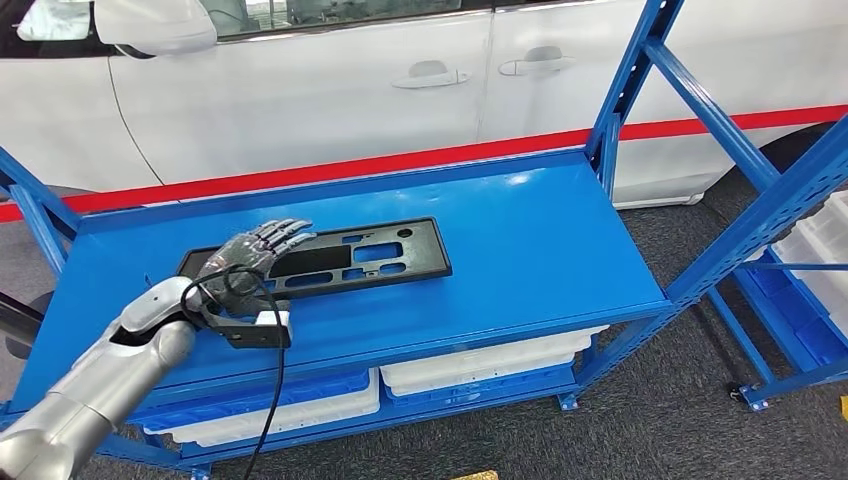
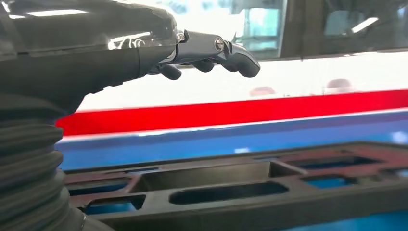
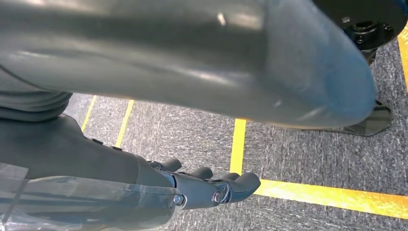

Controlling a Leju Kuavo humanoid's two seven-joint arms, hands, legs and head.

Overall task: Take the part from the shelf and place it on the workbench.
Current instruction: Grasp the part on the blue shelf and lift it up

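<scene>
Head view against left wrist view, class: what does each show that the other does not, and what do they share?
Head view alone: the whole blue shelf, white bins on the lower level, the car's door handles and the left hand above the black part's near end. Left wrist view alone: the air gap between the fingers and the part. Both share: hand, part, shelf top, and the white car with its red stripe.

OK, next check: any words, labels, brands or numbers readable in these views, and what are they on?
None can be read.
Black part on the blue shelf: bare, no label or marking.
White car behind: a red stripe, no lettering.
Left hand and right hand: no print visible.
Floor: yellow lines, no text.
</scene>
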